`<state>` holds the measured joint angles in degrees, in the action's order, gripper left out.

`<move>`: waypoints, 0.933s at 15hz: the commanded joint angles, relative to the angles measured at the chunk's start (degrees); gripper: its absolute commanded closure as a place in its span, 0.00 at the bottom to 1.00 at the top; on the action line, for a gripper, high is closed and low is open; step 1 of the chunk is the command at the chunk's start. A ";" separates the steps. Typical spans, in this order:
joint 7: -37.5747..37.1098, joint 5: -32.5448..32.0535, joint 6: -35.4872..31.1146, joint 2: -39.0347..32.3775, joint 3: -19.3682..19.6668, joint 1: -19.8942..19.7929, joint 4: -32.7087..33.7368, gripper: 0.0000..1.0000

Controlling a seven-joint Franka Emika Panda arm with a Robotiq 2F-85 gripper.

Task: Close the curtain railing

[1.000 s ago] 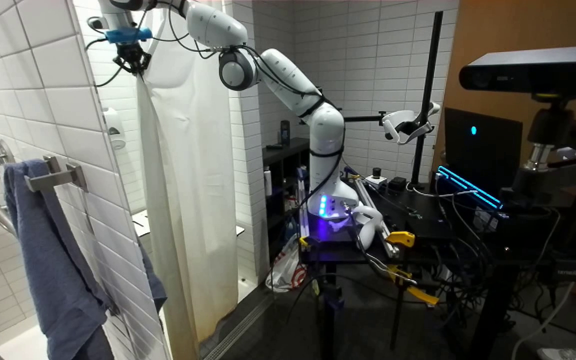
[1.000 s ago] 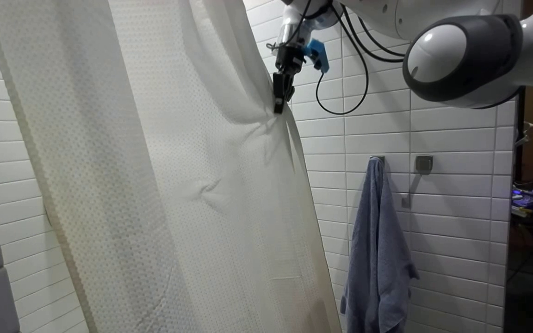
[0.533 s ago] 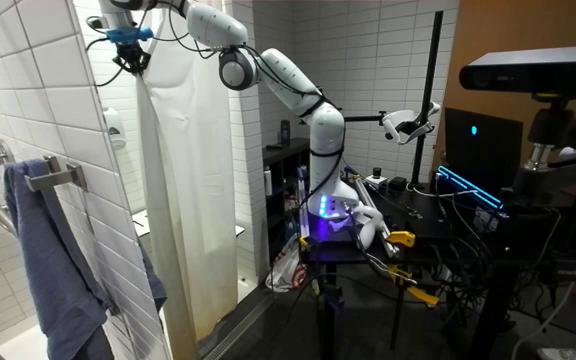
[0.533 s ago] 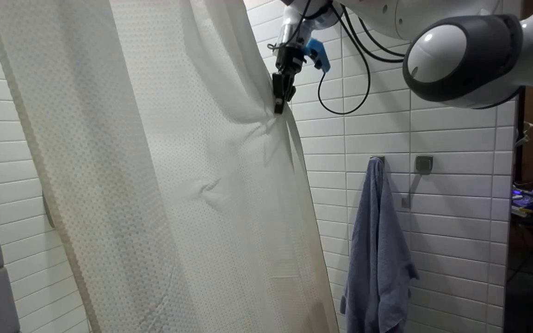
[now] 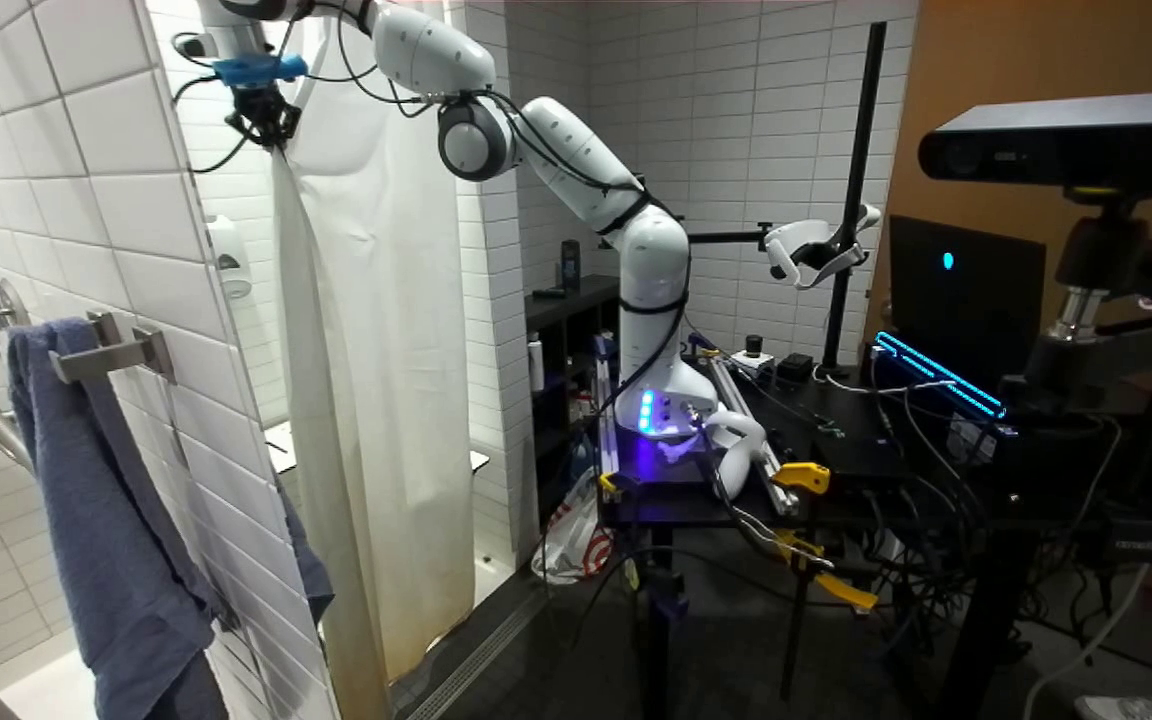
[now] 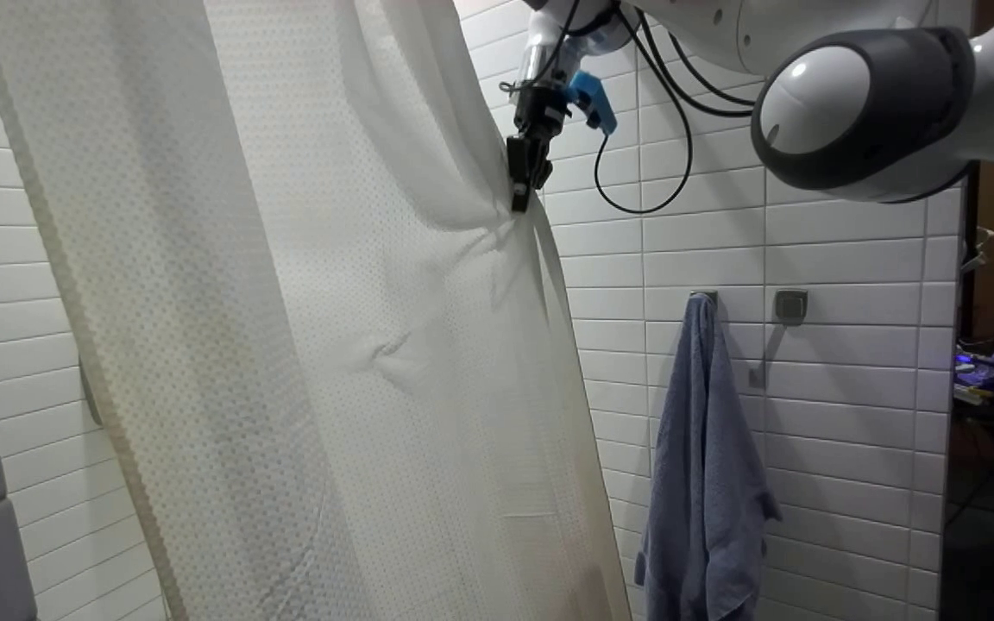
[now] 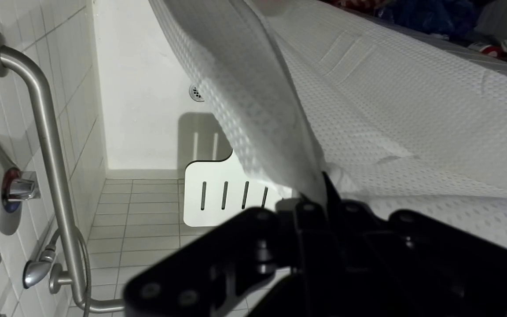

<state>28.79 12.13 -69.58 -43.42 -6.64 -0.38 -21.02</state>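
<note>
The curtain railing's off-white curtain (image 5: 406,330) hangs in tall vertical folds. In an exterior view it fills the left half (image 6: 411,388), and its right edge is bunched at my gripper (image 6: 521,203). The gripper (image 5: 278,143) is high up, pointing down, near the tiled partition. In the wrist view the gripper (image 7: 324,200) has its dark fingers close together with the curtain fabric (image 7: 253,88) pinched between them. Creases run from the fingertips across the cloth. The fingertips are partly hidden by the fabric. The thin rod at the top is out of view.
A tiled partition wall (image 5: 166,230) stands close beside the gripper, with a blue-grey towel (image 5: 106,520) on a hook; the towel also hangs in an exterior view (image 6: 704,466). A steel grab bar (image 7: 51,136) and a slotted white shower seat (image 7: 218,193) show in the wrist view.
The curtain's lower part sways slightly to the left in both exterior views. The gripper and arm hold almost the same place, still gripping the curtain.
</note>
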 commanded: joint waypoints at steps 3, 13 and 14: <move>-0.27 -0.82 -0.24 0.22 -1.05 -0.26 -0.41 0.96; -1.21 -0.52 -0.43 -0.90 -0.92 -1.23 0.86 0.99; -1.40 -0.33 -0.67 -1.05 -0.94 -1.78 0.97 0.99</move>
<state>28.56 12.13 -69.66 -43.77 -6.66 -0.70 -21.33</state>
